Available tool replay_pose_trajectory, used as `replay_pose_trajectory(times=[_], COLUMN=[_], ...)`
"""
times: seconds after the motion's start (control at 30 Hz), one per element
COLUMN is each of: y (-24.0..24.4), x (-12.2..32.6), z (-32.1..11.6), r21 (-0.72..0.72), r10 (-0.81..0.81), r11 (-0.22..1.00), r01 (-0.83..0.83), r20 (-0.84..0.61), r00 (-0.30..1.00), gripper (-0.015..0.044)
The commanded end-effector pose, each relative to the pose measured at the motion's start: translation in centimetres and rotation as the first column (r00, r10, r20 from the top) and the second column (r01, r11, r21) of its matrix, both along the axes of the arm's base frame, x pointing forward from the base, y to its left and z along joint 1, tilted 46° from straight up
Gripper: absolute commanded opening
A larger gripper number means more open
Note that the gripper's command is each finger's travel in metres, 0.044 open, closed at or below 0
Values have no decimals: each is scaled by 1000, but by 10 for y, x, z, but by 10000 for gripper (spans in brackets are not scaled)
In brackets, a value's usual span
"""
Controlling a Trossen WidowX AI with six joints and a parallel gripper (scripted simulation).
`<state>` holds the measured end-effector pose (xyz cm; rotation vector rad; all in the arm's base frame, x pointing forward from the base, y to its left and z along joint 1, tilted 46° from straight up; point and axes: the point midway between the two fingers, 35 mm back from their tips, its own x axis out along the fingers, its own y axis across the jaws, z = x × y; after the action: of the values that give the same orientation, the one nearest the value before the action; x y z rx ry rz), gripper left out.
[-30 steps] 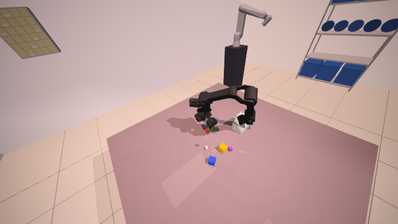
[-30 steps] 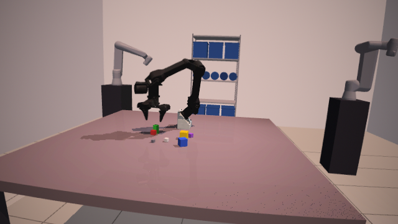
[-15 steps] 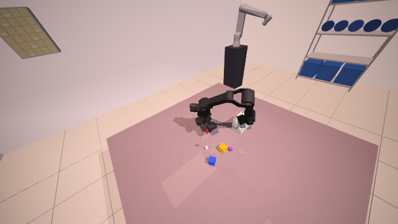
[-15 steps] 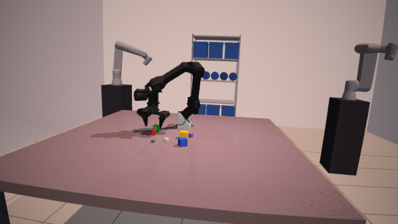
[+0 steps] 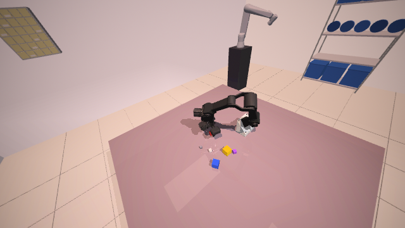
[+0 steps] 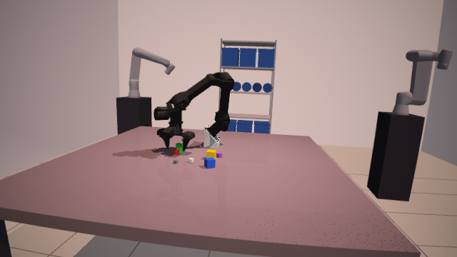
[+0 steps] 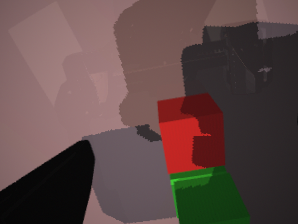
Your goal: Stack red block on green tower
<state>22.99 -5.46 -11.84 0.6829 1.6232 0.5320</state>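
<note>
The red block point(image 5: 211, 133) point(image 6: 176, 152) point(image 7: 182, 145) rests on the table, close against the front of the green tower point(image 6: 179, 145) point(image 7: 212, 200). The tower stands upright, taller than the red block; in the top view it is hidden by the gripper. My gripper point(image 5: 209, 130) point(image 6: 176, 148) is open and empty, pointing down low over the two, with its fingers to either side of them in the exterior view. In the wrist view one dark finger shows at the lower left, apart from the blocks; the other finger is out of view.
A yellow block point(image 5: 226, 150) point(image 6: 211, 154), a small purple block point(image 5: 234, 151) point(image 6: 219, 155) and a blue block point(image 5: 216, 163) point(image 6: 209, 163) lie on the camera side. A small white block point(image 5: 210, 150) point(image 6: 191, 160) and a small grey one point(image 5: 200, 147) point(image 6: 176, 161) lie nearer the red block.
</note>
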Motion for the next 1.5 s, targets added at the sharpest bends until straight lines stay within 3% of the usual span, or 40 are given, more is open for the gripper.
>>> replay_pose_trajectory(times=[0.0,0.63,1.07,1.47], y=[7,10,10,2], x=[-4,-5,-5,-3], z=[-5,-7,-7,0], r21=[9,9,9,8], r10=[-4,-4,-4,-4], r11=[1000,1000,1000,1000], r01=[4,4,4,4], r20=[-11,-11,-11,-11], r00=[1000,1000,1000,1000], gripper=[440,440,99,0])
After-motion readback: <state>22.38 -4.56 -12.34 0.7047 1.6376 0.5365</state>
